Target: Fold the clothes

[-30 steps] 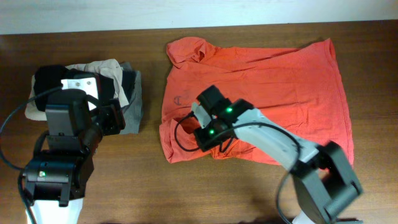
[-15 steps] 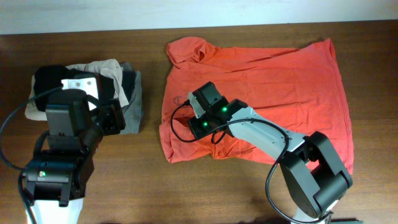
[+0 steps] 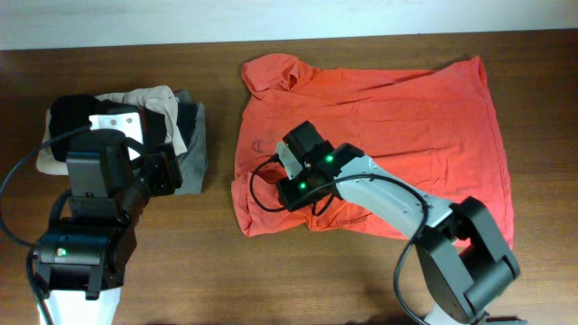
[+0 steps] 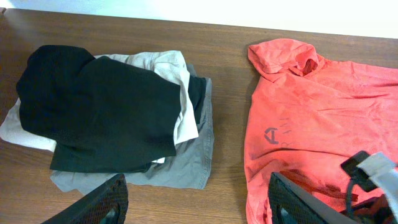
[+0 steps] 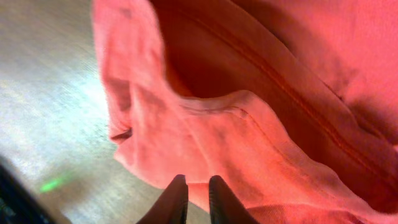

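The clothes, a red-orange T-shirt (image 3: 406, 117), lie spread on the table's right half, with a sleeve at the back left and a small dark logo near the left edge. In the left wrist view the T-shirt (image 4: 311, 124) fills the right side. My right gripper (image 5: 198, 186) hovers low over the shirt's bunched front left hem (image 5: 205, 130). Its fingers stand a narrow gap apart, with nothing clearly pinched between them. Over bare wood left of the shirt, my left gripper (image 4: 198, 199) stands open and holds nothing.
A pile of folded garments (image 3: 176, 126) in black, beige and grey lies at the left, in front of the left arm. The same pile (image 4: 112, 112) fills the left of the left wrist view. Bare wooden table (image 3: 217, 253) separates pile and shirt.
The right gripper's fingers have parted slightly. The right wrist shifted back-left over the hem, then returned a little. The left arm has not moved.
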Robot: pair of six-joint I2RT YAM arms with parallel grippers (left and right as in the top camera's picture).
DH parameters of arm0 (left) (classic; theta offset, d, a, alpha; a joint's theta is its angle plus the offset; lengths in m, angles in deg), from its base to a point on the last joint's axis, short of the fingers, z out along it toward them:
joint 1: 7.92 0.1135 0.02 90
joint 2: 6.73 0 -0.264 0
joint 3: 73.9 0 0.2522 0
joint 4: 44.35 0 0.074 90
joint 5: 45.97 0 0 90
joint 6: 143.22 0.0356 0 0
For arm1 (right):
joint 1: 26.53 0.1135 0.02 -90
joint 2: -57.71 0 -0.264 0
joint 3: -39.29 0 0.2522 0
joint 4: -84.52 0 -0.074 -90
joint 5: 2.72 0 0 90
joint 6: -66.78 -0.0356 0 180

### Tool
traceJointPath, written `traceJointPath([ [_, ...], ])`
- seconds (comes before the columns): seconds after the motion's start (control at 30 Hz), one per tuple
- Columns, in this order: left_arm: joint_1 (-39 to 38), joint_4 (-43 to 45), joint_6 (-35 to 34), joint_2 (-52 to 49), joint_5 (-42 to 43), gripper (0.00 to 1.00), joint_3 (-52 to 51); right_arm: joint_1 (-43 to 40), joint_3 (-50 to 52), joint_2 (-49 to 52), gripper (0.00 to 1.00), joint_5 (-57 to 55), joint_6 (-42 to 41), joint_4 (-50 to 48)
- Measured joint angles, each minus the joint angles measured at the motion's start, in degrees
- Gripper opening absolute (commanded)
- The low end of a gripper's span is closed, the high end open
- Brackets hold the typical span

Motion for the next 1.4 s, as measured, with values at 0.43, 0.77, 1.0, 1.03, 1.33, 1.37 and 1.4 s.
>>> traceJointPath([
  [0.43, 0.0, 0.2, 0.0, 0.0, 0.0, 0.72, 0.0, 0.1, 0.0, 9.2, 0.14, -1.9, -6.7, -9.3],
  [0.77, 0.0, 0.3, 0.1, 0.0, 0.2, 0.8, 0.0, -0.2, -1.0, 8.6, 0.21, -1.2, -4.7, -6.3],
  [1.0, 0.1, 0.5, 8.9, 0.0, 12.9, 0.82, 0.0, -2.0, -3.2, -9.7, 0.56, -8.0, -3.8, 5.2],
  [1.03, 0.1, 0.3, 10.2, 0.0, 14.9, 0.82, 0.0, -3.0, -3.5, -12.5, 0.58, -8.7, -4.2, 7.0],
  [1.33, -3.5, -13.6, 14.8, -7.4, 26.1, 0.69, -0.1, -27.7, -4.4, -24.9, 0.69, -10.9, -10.2, 27.9],
  [1.37, -4.2, -14.3, 14.2, -8.9, 26.6, 0.68, -0.4, -29.1, -4.4, -24.9, 0.7, -10.5, -10.3, 28.6],
  [1.4, -5.4, -15.5, 12.7, -10.9, 27.0, 0.69, -0.7, -32.4, -4.4, -24.9, 0.73, -9.7, -10.7, 30.2],
])
